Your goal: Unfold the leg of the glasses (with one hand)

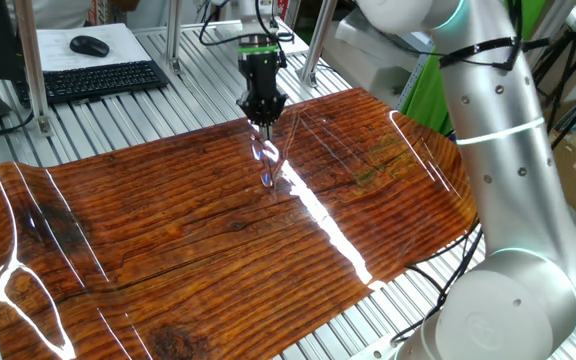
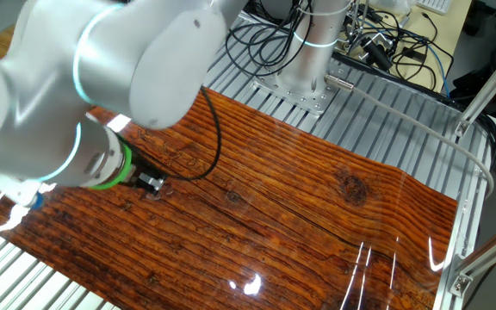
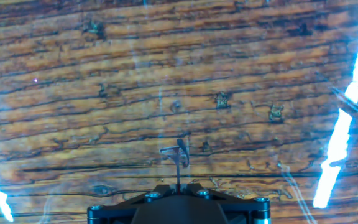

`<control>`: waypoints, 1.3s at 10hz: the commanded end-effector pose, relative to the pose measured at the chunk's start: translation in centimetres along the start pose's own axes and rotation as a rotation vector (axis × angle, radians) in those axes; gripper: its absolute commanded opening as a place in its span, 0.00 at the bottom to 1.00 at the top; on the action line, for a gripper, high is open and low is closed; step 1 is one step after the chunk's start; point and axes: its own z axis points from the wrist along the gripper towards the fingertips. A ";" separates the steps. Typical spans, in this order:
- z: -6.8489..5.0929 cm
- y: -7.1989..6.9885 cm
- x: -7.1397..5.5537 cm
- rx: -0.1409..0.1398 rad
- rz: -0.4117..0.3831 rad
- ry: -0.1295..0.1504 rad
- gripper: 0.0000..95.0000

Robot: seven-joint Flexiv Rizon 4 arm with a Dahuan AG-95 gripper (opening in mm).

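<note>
My gripper (image 1: 263, 121) points down over the glossy wood-grain mat (image 1: 168, 250), near its far middle. Its jaws are shut on the glasses (image 1: 266, 160), which hang below the fingertips just above the mat, with the purple-blue lenses glinting. In the hand view a thin dark wire of the glasses (image 3: 179, 154) rises from between the closed jaws of the gripper (image 3: 178, 186) and ends in a small bend. In the other fixed view the arm hides most of the gripper (image 2: 151, 182), and I cannot make out the glasses there.
A keyboard (image 1: 98, 78) and a mouse (image 1: 90, 45) lie at the far left, beyond the mat. The arm's big silver body (image 1: 508, 200) fills the right side. Black cables and a bent grey one (image 2: 455, 146) border the mat's other side.
</note>
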 end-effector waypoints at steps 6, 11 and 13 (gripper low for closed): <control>-1.8 0.4 2.7 0.043 -0.033 -0.053 0.00; -2.4 0.8 3.1 0.070 -0.034 -0.012 0.00; -2.0 1.1 3.2 0.067 -0.032 -0.011 0.00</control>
